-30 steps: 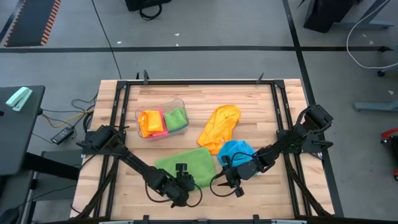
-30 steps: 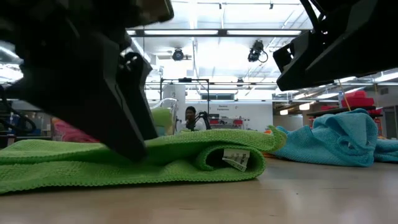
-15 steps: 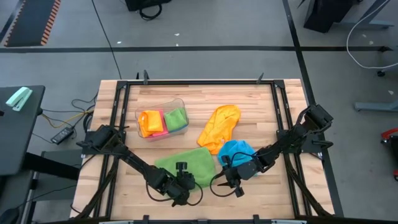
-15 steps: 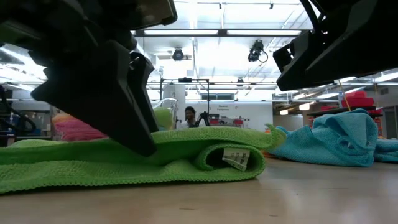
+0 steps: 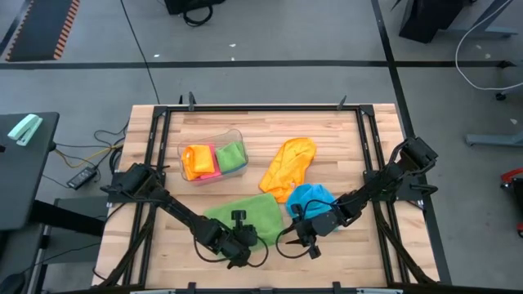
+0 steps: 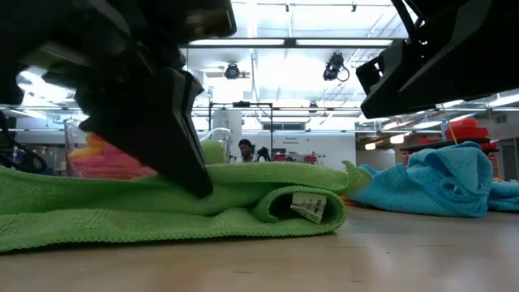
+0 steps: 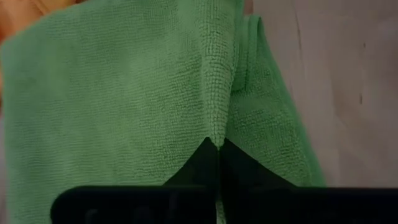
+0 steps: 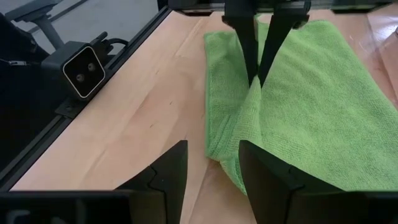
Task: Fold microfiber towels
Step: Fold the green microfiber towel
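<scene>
The green towel (image 5: 237, 216) is lying on the table (image 5: 343, 147) just in front of the tub (image 5: 214, 155), spread out but already doubled over along its near edge, where a rolled fold is showing a small white label (image 6: 309, 207). Its weave is looking nubby and soft, with a stitched hem along the border. The left gripper (image 5: 243, 243) is pinching that fold, its fingers (image 8: 256, 43) pressed together on a peak of green cloth that is rising slightly off the wood. The right gripper (image 5: 302, 242) is hovering just beside the green towel's near corner, fingers (image 8: 268, 171) standing apart and gripping nothing. A blue towel (image 5: 310, 198) is sitting crumpled to the right of the green one, bunched into soft ridges. An orange towel (image 5: 289, 166) is lying rumpled beside the tub, touching the blue one. Inside the tub, folded orange, pink and green cloths (image 5: 214, 159) are standing side by side.
</scene>
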You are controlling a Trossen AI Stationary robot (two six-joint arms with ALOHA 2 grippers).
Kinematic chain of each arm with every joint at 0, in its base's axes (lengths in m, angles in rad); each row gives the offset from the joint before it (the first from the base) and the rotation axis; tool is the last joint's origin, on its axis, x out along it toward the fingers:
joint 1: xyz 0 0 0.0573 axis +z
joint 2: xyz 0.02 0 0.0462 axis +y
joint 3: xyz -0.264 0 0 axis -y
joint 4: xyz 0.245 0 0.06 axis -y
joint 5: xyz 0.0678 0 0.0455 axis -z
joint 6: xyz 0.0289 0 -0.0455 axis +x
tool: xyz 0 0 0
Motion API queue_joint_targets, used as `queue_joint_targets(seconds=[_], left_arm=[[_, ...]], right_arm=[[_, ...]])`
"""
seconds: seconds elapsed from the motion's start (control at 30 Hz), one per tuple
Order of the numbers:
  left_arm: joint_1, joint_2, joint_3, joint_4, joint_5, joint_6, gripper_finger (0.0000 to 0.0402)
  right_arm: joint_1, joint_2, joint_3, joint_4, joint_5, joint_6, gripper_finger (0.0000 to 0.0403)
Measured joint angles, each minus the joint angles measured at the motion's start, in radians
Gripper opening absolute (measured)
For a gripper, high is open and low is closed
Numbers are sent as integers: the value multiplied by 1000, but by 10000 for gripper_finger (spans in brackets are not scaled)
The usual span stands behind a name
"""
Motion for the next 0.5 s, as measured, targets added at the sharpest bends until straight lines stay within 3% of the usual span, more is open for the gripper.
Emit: queue_joint_targets(seconds=[0.17, 0.3, 0.5], left_arm=[[-2, -1, 91, -128, -32, 0, 26], [1, -2, 164, -268, -79, -24, 13], [35, -2, 199, -423, -127, -49, 19]], right_arm=[[0, 0, 0, 0, 0, 0, 152], [1, 0, 0, 0, 0, 0, 152], [1, 0, 0, 0, 0, 0, 152]])
